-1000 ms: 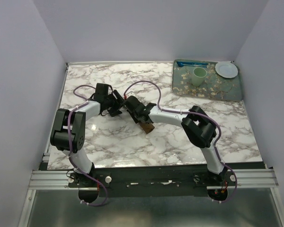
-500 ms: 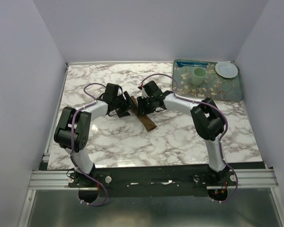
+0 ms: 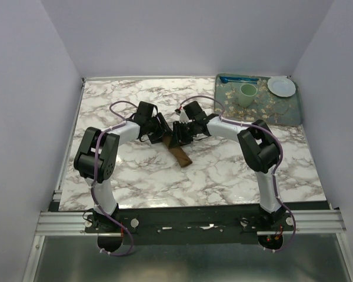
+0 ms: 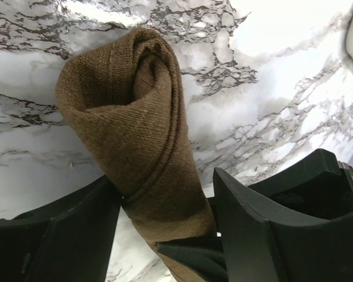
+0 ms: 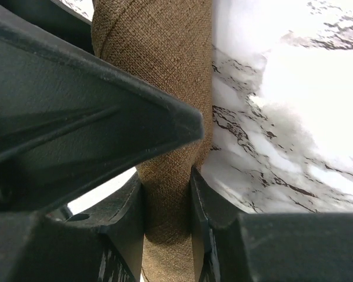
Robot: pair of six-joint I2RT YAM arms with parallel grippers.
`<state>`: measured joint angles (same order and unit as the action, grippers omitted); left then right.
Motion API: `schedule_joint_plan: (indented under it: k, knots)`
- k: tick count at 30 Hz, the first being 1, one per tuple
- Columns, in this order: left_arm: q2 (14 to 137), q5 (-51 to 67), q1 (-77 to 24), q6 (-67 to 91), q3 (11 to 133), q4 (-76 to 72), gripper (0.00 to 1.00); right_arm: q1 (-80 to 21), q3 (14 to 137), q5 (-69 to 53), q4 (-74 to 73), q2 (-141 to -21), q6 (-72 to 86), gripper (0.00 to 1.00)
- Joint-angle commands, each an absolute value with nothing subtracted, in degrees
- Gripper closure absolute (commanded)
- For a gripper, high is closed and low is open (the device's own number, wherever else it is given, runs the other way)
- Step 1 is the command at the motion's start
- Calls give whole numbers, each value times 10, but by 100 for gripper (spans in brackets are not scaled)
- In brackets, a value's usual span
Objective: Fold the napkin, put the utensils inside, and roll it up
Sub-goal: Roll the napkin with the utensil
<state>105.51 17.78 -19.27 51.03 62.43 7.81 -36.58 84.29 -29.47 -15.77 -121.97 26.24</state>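
The napkin [image 3: 180, 155] is a brown cloth rolled into a tight tube lying slantwise on the marble table [image 3: 223, 170]. Its spiral end [image 4: 135, 111] faces the left wrist camera. My left gripper [image 3: 160, 133] straddles the far end of the roll. Its left finger [image 4: 65, 229] touches the cloth and its right finger [image 4: 265, 223] stands just off it, so my left gripper [image 4: 165, 188] is open. My right gripper [image 3: 177, 136] meets it from the right. In the right wrist view my right gripper [image 5: 167, 205] presses the napkin [image 5: 159, 59] from both sides. The utensils are hidden.
A patterned tray [image 3: 282, 111] sits at the back right corner. It holds a pale green cup [image 3: 247, 93], a white plate [image 3: 281, 86] and a bright blue plastic utensil [image 3: 238, 79]. The left gripper's finger [image 5: 94, 117] crowds the right wrist view. Lilac walls enclose the table.
Both grippers have come together at the far end of the roll. The left one slid right and the right arm swung back toward the far side. The left jaws narrowed slightly.
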Motion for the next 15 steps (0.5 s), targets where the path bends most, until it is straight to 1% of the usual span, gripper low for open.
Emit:
schedule_joint_plan:
  k: [1,5,9,11,15]
  knots:
    - [1072,147,-203,509,649,105,33,-353,822,-361,-123,-1232,310,64]
    - [1071,123,-208,492,662,126,38,-346,817,-387,-107,-1237,323,57]
    - [1067,119,-209,489,664,129,42,-347,811,-376,-110,-1227,309,47]
    - [1067,118,-209,486,661,129,44,-347,810,-374,-112,-1223,305,45]
    - [1068,121,-209,487,656,125,46,-346,809,-372,-122,-1217,294,39]
